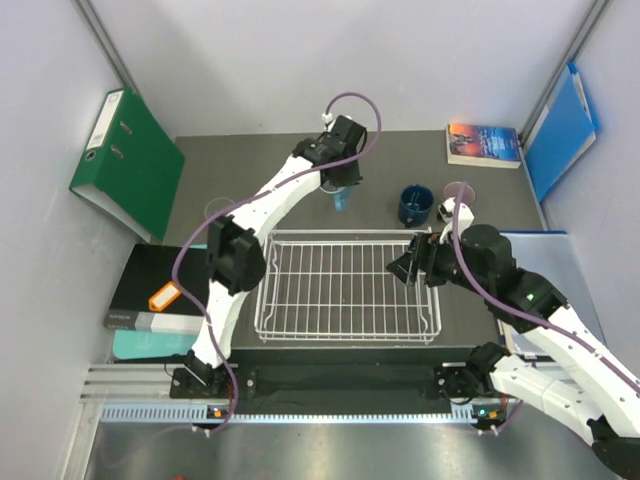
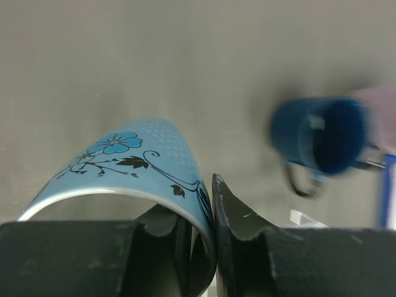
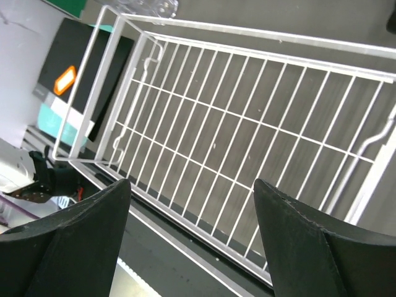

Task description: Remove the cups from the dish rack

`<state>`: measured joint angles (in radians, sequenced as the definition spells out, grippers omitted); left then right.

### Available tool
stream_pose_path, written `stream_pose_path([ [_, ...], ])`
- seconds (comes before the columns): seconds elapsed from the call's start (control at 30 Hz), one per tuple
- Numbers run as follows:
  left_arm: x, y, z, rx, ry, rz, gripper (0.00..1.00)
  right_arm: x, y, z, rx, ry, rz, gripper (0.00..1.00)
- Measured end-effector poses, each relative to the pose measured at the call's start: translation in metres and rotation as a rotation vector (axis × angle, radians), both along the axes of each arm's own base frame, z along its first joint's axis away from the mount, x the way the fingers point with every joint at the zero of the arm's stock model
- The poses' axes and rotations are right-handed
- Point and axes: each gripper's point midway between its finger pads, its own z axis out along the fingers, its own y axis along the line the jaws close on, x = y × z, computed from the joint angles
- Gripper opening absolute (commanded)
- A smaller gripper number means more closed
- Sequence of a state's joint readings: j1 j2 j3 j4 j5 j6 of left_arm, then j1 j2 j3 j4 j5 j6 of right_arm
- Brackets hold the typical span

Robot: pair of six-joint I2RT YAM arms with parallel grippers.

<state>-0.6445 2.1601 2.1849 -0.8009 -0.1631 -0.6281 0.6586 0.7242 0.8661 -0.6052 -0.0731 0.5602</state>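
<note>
- Dark desk is being occupied by the dish rack.
- The teal-blue mug is being pinched at its rim by the left gripper.
- The right gripper is being held spread wide, empty, above the rack.

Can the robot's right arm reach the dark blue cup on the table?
Probably yes. The right gripper is open and empty over the dish rack's right end, and the dark blue cup stands just beyond it, with nothing in between.
</note>
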Motion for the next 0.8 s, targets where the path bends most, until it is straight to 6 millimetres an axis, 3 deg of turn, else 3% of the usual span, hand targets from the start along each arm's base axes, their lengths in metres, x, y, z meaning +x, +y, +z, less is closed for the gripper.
stream_pose_path([
  [0.17, 0.016, 0.024, -0.072, 0.118, 0.150, 0.051, 0.00, -0.003, -0.007, -0.008, -0.039, 0.035, -0.019, 0.79],
  [0.3, 0.019, 0.049, -0.108, 0.170, 0.244, 0.090, 0.00, -0.003, -0.009, -0.004, -0.044, 0.034, -0.027, 0.79],
  [0.43, 0.026, 0.061, -0.113, 0.164, 0.272, 0.114, 0.00, -0.003, -0.011, -0.006, -0.054, 0.040, -0.035, 0.79],
  [0.8, 0.021, 0.043, -0.113, 0.119, 0.288, 0.072, 0.00, 0.000, -0.008, -0.013, -0.053, 0.056, -0.043, 0.79],
])
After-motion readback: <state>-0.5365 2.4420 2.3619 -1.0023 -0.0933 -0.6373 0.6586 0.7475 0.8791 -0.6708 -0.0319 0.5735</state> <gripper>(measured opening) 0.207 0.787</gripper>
